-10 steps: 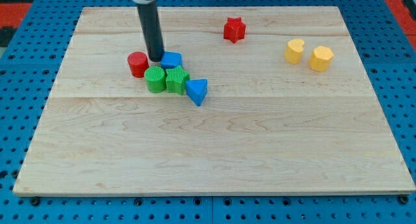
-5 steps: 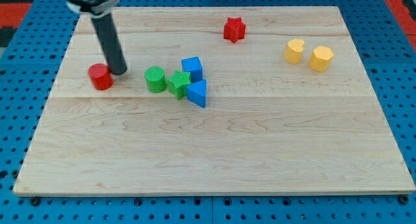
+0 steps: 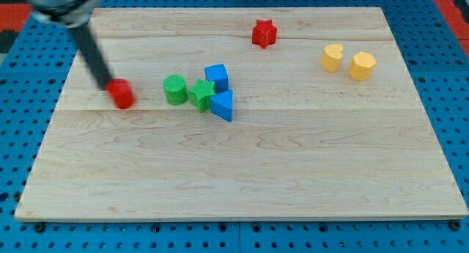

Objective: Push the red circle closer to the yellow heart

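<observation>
The red circle [image 3: 122, 94] lies on the wooden board at the view's left, slightly blurred. My tip [image 3: 105, 86] is just left of it and a little above, touching or almost touching its left edge; the rod slants up to the view's top left. The yellow heart [image 3: 332, 57] sits far off at the view's upper right, with a second yellow block, roughly hexagonal [image 3: 361, 65], right beside it.
Right of the red circle is a cluster: a green circle [image 3: 174, 89], a green star [image 3: 201, 94], a blue cube [image 3: 216, 76] and a blue triangle [image 3: 223, 105]. A red star [image 3: 264, 33] lies near the view's top.
The tip pushed the red circle left, away from the cluster, then swung round to its left side. The red circle has since shifted slightly right and down.
</observation>
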